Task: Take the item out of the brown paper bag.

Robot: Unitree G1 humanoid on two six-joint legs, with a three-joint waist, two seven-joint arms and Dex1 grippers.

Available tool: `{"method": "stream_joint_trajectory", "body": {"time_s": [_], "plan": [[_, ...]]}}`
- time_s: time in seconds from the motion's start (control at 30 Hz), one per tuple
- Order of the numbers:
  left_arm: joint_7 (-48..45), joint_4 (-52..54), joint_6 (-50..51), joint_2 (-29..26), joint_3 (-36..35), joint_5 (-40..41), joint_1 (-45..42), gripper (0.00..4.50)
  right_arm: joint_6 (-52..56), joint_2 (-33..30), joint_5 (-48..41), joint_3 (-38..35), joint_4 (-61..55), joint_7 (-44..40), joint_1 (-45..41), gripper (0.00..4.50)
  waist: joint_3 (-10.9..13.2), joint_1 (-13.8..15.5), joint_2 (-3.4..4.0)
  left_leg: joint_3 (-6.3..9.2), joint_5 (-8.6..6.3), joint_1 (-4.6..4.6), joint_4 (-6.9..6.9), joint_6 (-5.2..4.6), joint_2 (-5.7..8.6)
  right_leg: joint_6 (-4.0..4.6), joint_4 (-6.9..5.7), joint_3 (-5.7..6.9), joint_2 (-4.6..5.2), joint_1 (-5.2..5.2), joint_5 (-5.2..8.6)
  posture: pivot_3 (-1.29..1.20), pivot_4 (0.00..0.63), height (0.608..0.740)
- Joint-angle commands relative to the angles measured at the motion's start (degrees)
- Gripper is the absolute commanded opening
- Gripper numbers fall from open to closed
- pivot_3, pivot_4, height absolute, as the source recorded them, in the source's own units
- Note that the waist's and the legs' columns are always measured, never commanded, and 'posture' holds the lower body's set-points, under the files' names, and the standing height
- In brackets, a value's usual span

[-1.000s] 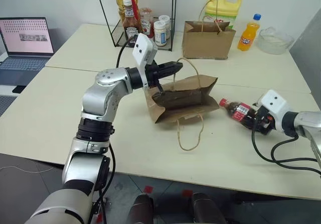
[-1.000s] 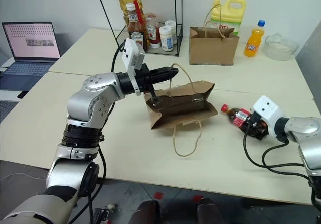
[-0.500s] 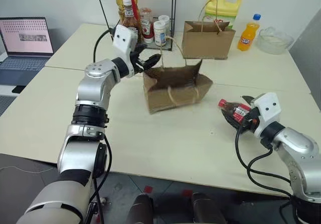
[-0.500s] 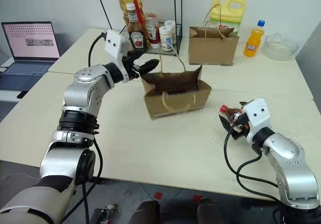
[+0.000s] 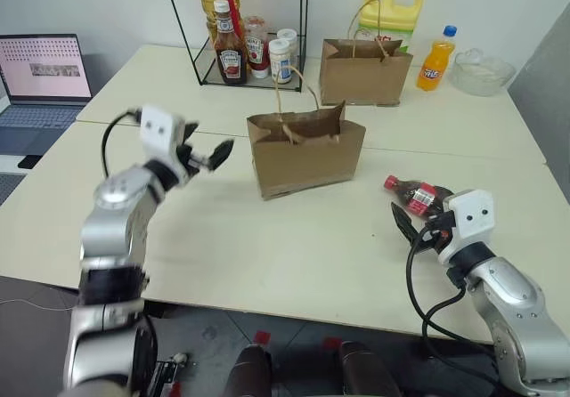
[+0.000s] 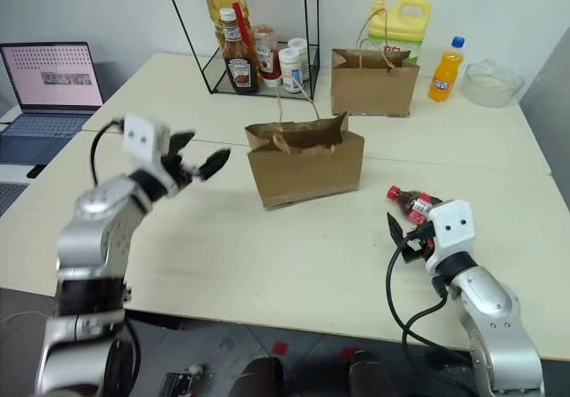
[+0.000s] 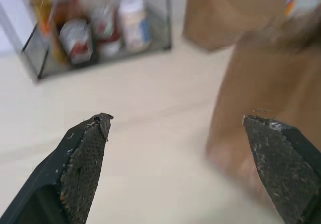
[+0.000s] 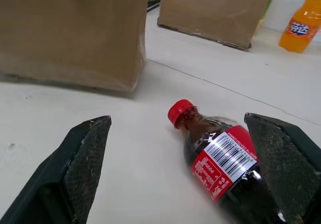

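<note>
Both sets of jaws are spread wide and pinch nothing. From where I stand, the right gripper (image 8: 188, 174) hovers just in front of the small plastic cola bottle with its red cap and red label (image 8: 220, 158), fingers apart to either side of it but not touching. That bottle lies on its side on the pale beige table (image 5: 267, 237), just to the right of the creased brown paper bag with twisted cord handles (image 5: 305, 152), which stands upright. The left gripper (image 5: 212, 154) hangs in the air to the bag's left, clear of it (nothing between its fingers but tabletop). By the look of it the job is done: bottle out, bag released, arms free to pull away.
</note>
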State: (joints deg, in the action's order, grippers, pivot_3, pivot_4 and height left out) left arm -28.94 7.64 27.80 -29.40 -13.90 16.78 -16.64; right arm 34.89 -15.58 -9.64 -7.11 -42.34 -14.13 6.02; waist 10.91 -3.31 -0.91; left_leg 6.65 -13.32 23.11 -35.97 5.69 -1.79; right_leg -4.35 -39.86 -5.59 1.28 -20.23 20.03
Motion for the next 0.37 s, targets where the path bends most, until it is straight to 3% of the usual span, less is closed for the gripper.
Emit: {"method": "stream_joint_trajectory", "body": {"time_s": [0.03, 0.17, 0.37], "plan": [[5.8, 12.2, 2.7, 3.2, -0.1, -1.2, 10.9, 4.47, 1.6, 3.5, 0.2, 1.2, -3.4, 4.4, 2.5, 4.5, 0.0, 0.3, -0.03, -0.02, -0.01, -0.01, -0.01, -0.01, 0.0, 0.0, 0.0, -0.01, 0.0, 0.01, 0.0, 0.0, 0.15, 0.74], [13.0, 16.3, 2.0, 8.6, 3.9, -6.9, 22.4, 4.47, 0.9, 6.5, 1.2, 2.5, -1.4, 6.8, 5.3, 4.5, -0.1, 0.9, -0.12, -0.05, -0.02, -0.13, -0.01, -0.03, 0.01, 0.0, 0.09, -0.06, 0.02, 0.15, 0.01, 0.0, 0.15, 0.74], [16.2, 21.2, 2.3, 14.2, 10.1, -8.5, 28.2, 4.47, 0.0, 8.6, 2.7, 4.1, 1.1, 9.0, 8.4, 4.5, -0.3, 1.3, -0.08, -0.15, -0.03, -0.24, 0.04, -0.03, 0.0, 0.0, 0.14, -0.12, 0.01, 0.2, 0.01, 0.0, 0.15, 0.74]]}}
